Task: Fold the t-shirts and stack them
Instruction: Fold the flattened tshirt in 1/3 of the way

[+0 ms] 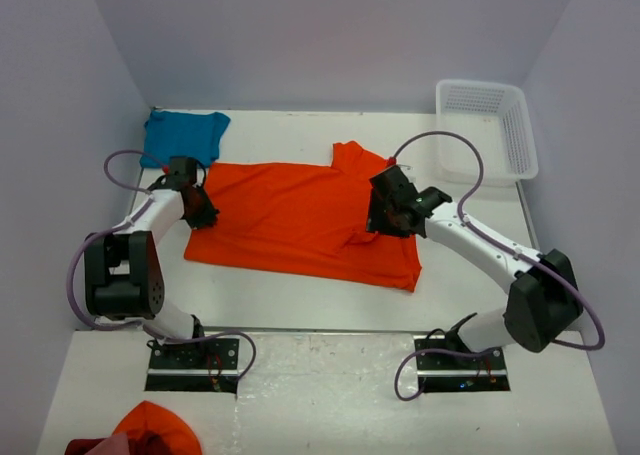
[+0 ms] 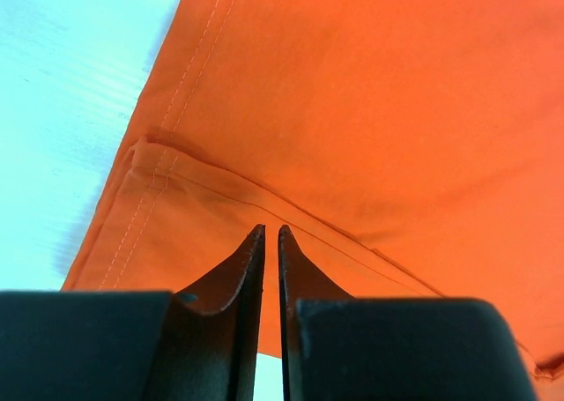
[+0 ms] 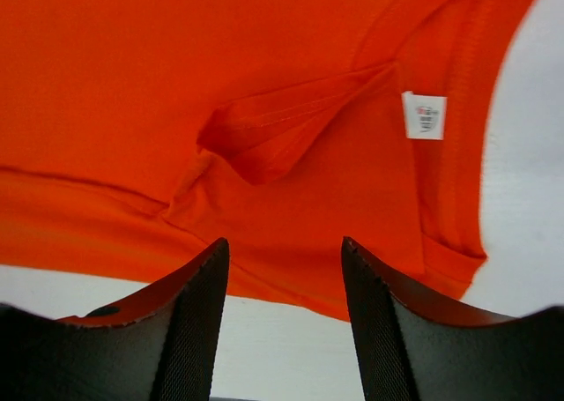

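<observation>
Reaching low over the orange t-shirt [image 1: 290, 220], left gripper [image 2: 271, 231] almost closed at its hem, right gripper [image 3: 285, 242] wide.

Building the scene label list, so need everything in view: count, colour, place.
orange t-shirt: 1, bright orange, spread across mid-table
neck label: 1, white, inside that shirt's collar
blue t-shirt: 1, teal-blue, bunched at the far left corner
basket: 1, white, far right corner
cloth pile: 1, orange and dark red, near left edge, cut off by the frame
table: 1, white
left gripper: 1, black, fingers nearly together at the orange shirt's left edge; pinch on cloth unclear
right gripper: 1, black, open over the collar end
</observation>
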Available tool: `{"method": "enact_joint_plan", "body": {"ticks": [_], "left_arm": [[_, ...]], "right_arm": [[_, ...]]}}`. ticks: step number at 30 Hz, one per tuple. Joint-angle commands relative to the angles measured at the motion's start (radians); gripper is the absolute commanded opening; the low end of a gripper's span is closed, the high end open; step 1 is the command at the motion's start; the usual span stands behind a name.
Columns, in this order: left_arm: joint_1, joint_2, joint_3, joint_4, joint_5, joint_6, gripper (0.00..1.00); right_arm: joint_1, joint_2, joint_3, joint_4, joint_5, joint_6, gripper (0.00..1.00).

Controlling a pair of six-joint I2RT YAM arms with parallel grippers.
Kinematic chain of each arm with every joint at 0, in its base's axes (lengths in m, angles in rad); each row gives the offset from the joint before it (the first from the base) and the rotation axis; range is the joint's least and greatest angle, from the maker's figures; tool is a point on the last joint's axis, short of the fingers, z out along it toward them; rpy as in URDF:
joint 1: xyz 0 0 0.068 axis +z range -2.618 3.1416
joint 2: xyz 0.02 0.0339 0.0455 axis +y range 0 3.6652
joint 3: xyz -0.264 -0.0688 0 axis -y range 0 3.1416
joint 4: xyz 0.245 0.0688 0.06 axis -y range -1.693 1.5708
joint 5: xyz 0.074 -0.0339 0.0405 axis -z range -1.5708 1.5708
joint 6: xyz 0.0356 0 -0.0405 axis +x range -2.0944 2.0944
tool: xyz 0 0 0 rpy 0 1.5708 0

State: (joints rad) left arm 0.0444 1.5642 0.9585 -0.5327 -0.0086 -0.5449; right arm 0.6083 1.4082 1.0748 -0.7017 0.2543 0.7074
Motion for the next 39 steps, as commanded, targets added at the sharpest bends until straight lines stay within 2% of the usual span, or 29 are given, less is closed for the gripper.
{"method": "enact_joint_plan", "body": {"ticks": [1, 5, 7, 8, 9, 10, 11, 15, 21, 26, 32, 39], "left_arm": [[-0.008, -0.047, 0.034, 0.011, -0.004, 0.017, 0.11], [-0.015, -0.058, 0.039, 0.011, 0.004, 0.026, 0.11], [-0.018, -0.070, 0.034, 0.013, 0.004, 0.031, 0.11], [-0.020, -0.075, 0.031, 0.017, 0.004, 0.033, 0.11], [-0.020, -0.078, 0.028, 0.019, 0.004, 0.034, 0.11], [-0.021, -0.082, 0.026, 0.019, 0.004, 0.039, 0.11], [-0.023, -0.085, 0.026, 0.019, 0.004, 0.043, 0.11], [-0.024, -0.092, 0.023, 0.022, 0.002, 0.049, 0.11], [-0.034, -0.096, 0.026, 0.025, 0.004, 0.049, 0.11], [-0.034, -0.101, 0.031, 0.022, 0.002, 0.056, 0.11], [-0.034, -0.105, 0.031, 0.022, 0.002, 0.060, 0.11], [-0.034, -0.105, 0.029, 0.020, 0.004, 0.068, 0.11]], "right_arm": [[0.005, 0.044, -0.001, 0.155, -0.170, -0.132, 0.55], [0.004, 0.133, 0.034, 0.200, -0.193, -0.152, 0.55], [0.005, 0.164, 0.057, 0.211, -0.240, -0.149, 0.46], [0.004, 0.185, 0.060, 0.215, -0.248, -0.143, 0.39], [0.005, 0.195, 0.062, 0.215, -0.248, -0.120, 0.26], [0.007, 0.201, 0.059, 0.217, -0.248, -0.114, 0.03], [0.016, 0.207, 0.057, 0.215, -0.244, -0.111, 0.00], [0.027, 0.203, 0.031, 0.209, -0.198, -0.089, 0.00], [0.027, 0.215, -0.062, 0.263, -0.210, -0.072, 0.00], [0.028, 0.261, -0.064, 0.272, -0.202, -0.056, 0.00], [0.022, 0.353, -0.009, 0.272, -0.176, -0.062, 0.00], [-0.025, 0.458, 0.134, 0.243, -0.171, -0.100, 0.00]]}}
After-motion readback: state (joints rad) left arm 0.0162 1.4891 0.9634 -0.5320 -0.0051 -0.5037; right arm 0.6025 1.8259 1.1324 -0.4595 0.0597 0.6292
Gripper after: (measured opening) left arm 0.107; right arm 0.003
